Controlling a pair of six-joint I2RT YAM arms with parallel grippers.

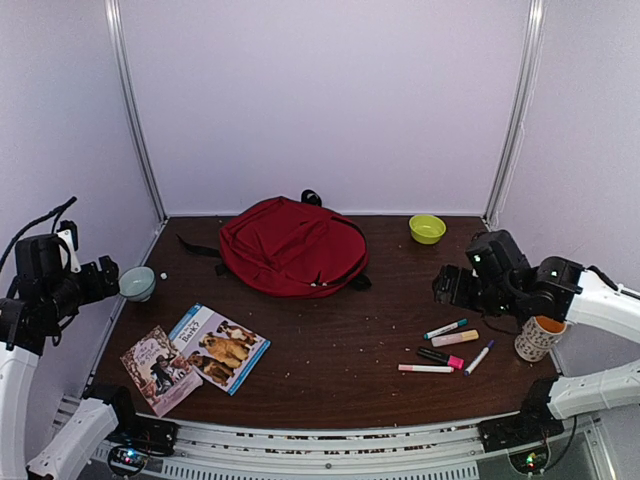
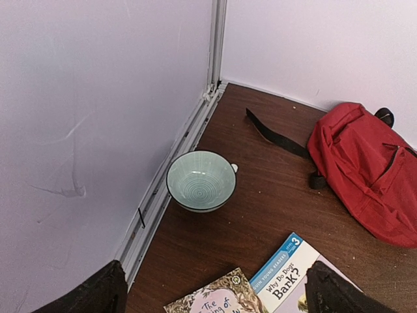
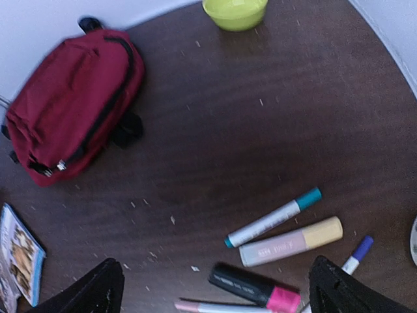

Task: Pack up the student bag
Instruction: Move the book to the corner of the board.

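Both the left gripper and right gripper show wide, empty jaws; the student bag, slumped rear-centre on the surface, looks soft and light, so pinch its black top loop.

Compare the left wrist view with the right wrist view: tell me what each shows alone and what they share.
Left wrist only: the pale teal bowl by the wall and a second book at the bottom edge. Right wrist only: the green bowl and the markers. Both: the student bag, the dog book and the brown table.
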